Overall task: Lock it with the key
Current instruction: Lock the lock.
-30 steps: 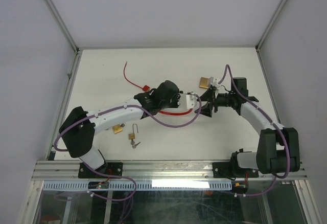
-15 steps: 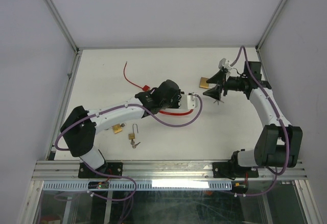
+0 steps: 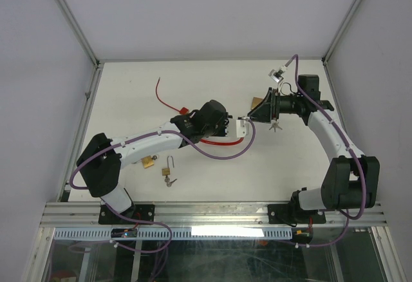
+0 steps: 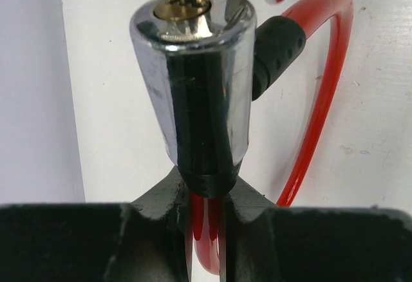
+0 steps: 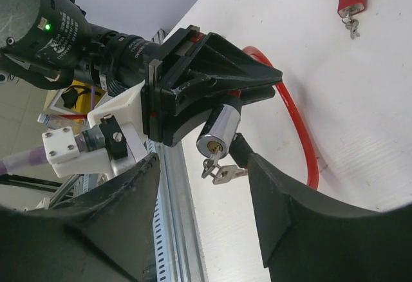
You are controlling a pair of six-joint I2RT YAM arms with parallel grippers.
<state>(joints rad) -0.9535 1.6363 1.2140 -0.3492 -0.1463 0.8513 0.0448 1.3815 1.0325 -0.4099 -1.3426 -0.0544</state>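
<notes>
Since a second ago the right claw (image 5: 205, 224) has risen and tilted, staying just beside the lock. It now covers only the edge of the brass padlock that showed behind it earlier, while the left arm has kept its place. Well to the left of the left claw (image 4: 205, 188), toward the counter's near rim, lies a small brass padlock (image 3: 149, 161). Just right of that is a second padlock (image 3: 168, 168) with keys. Farther back on that side sits a red padlock (image 5: 353, 2), also with keys hanging from it. The left claw is clamped on the base of the chrome lock cylinder (image 4: 199, 82) and holds it off the counter. The cylinder's keyway, at the end away from that claw, holds the key (image 5: 219, 171); the bits of metal hanging from it are too small to sort out. The red cable (image 4: 322, 82) leaves a black sleeve (image 4: 278, 47) on the cylinder's side and loops on the counter below the claw. To its right, the right claw has its fingers spread with the keyed end between them. It is closing but does not yet hold the key. The widest bare stretch of counter lies beyond both claws, up to the far wall. The right claw is nearer the right-hand rail (image 3: 335, 95) than the left claw is to the left one.
</notes>
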